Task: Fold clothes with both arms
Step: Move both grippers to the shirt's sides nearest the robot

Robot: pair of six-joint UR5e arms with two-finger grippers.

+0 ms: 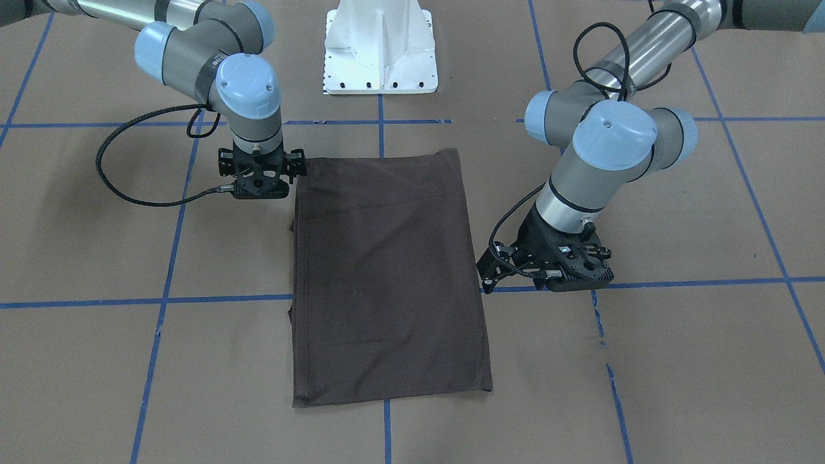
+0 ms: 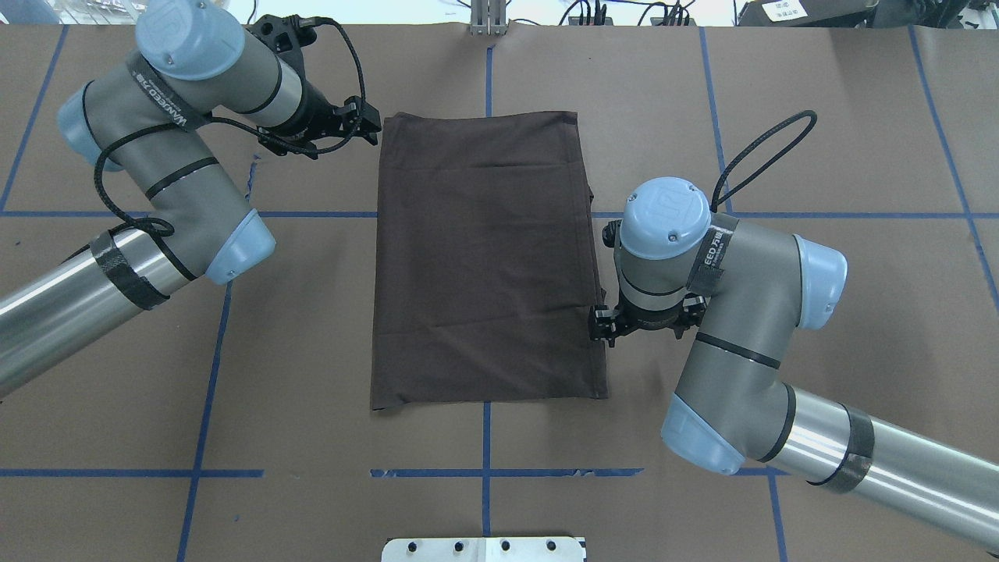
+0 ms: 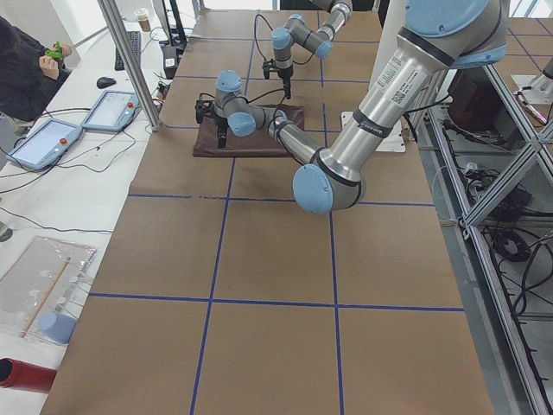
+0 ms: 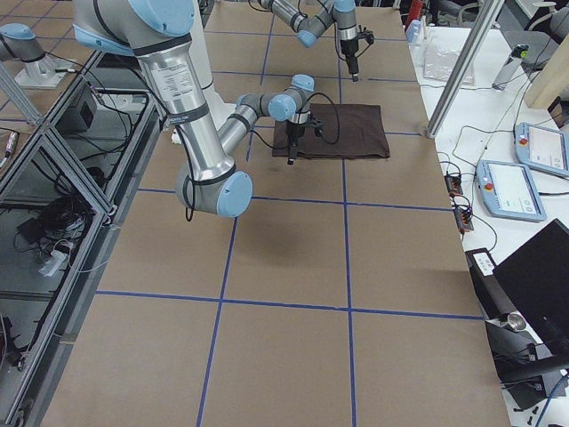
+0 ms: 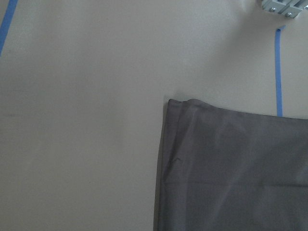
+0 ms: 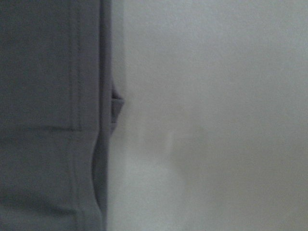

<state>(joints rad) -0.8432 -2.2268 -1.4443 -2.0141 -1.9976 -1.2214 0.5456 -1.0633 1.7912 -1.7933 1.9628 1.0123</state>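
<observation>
The clothes are one dark brown shirt (image 1: 387, 270) (image 2: 484, 257) folded into a flat rectangle in the middle of the table; no collar, logo or tags show. My left gripper (image 1: 485, 274) (image 2: 368, 125) hovers just off the shirt's far corner, fingers apart and holding nothing. The left wrist view shows that shirt corner (image 5: 231, 168) lying flat. My right gripper (image 1: 260, 187) (image 2: 636, 324) points straight down beside the shirt's near side edge. Its fingers are open. The right wrist view looks closely at the shirt's hem (image 6: 48, 120), with no fingers in sight.
The white base pedestal (image 1: 380, 51) (image 2: 484, 549) stands at the robot's side of the table. Brown paper with blue tape lines (image 2: 312, 215) covers the table. A side table with tablets (image 3: 52, 138) and a person (image 3: 26, 60) lie beyond the far edge.
</observation>
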